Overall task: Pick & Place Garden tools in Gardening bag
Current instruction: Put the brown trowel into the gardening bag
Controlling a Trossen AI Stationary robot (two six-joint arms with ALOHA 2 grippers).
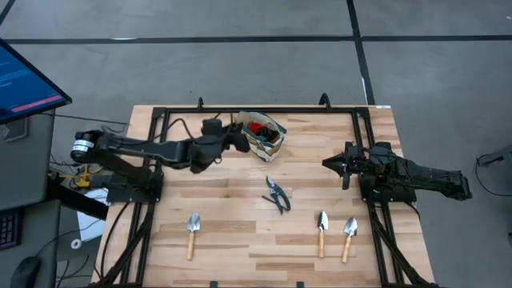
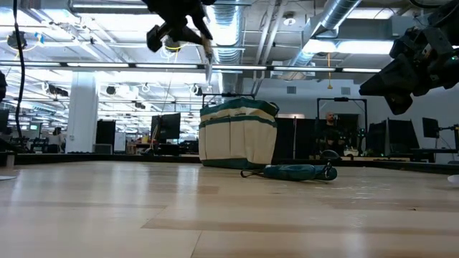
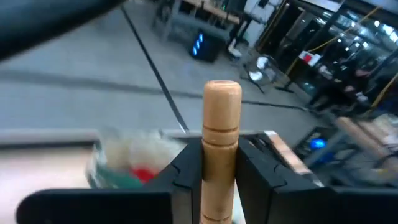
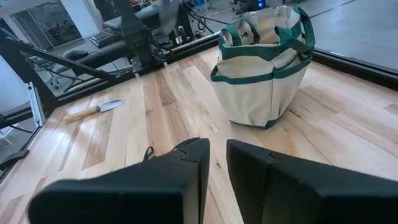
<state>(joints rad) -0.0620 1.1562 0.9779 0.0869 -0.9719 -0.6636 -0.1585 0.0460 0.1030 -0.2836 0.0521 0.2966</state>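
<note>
L fingers (image 3: 186, 171) tight on trowel (image 3: 221, 143).

Left arm: you've got it stretched across the table's far side, raised.
Left gripper (image 3: 219, 177): clamped on a trowel (image 3: 221, 143) handle.
Right arm: yours waits at the right edge.
Right gripper (image 4: 217, 163): fingers nearly together, holding nothing.

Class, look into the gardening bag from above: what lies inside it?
Inside the gardening bag, something red and dark shows at the open top, probably the glove. Anything beneath it is hidden by the fabric walls.
</note>
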